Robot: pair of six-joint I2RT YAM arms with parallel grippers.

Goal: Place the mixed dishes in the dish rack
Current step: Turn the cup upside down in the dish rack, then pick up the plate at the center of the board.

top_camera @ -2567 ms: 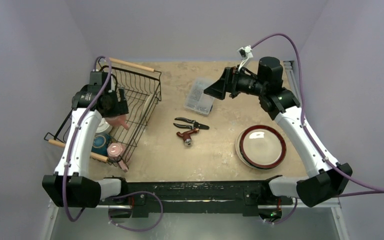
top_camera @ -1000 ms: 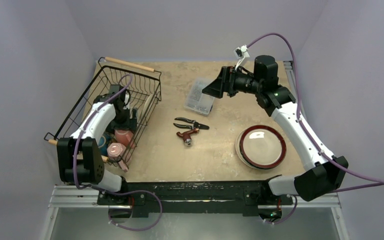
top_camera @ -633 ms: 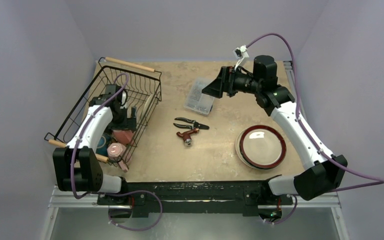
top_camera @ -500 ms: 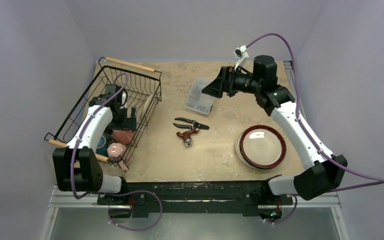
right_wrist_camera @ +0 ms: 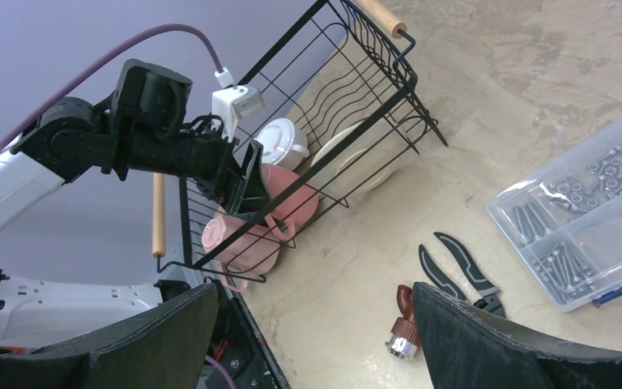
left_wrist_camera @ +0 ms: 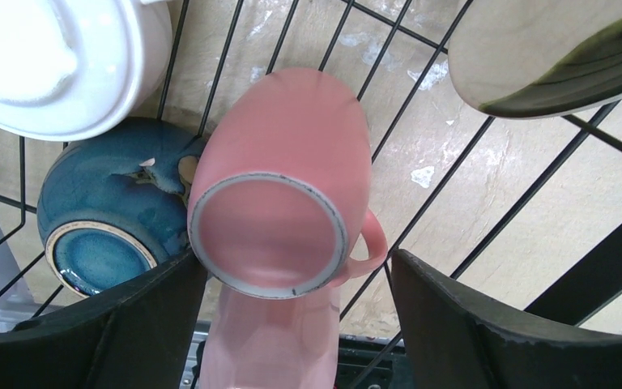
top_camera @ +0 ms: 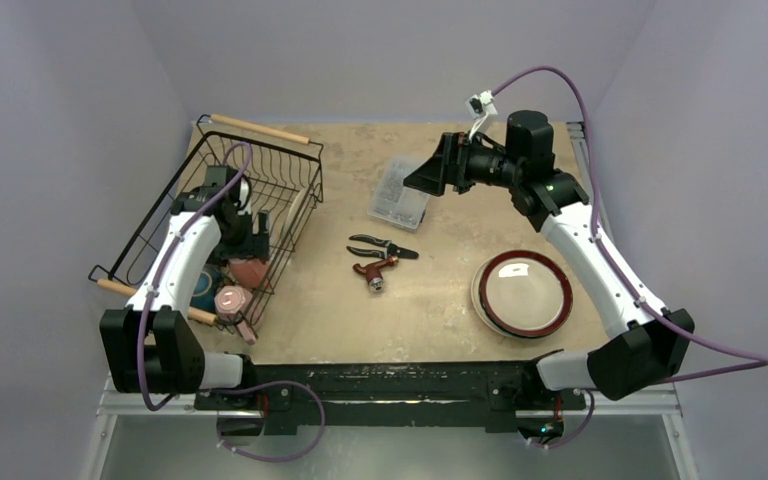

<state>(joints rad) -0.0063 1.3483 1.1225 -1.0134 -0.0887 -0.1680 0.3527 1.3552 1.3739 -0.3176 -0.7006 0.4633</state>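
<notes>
Pink mug point(left_wrist_camera: 279, 203), ceramic: rigid, likely slick and chippable (lies in the rack point(top_camera: 264, 147)), best gripped across its body; left gripper point(left_wrist_camera: 291, 263) spread wide, empty.

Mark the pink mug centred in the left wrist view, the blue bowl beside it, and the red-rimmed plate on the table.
pink mug point(left_wrist_camera: 271, 231), left wrist view, round end.
blue bowl point(left_wrist_camera: 101, 194), left wrist view, outer wall.
red-rimmed plate point(top_camera: 523, 294), top view, cream centre.
</notes>
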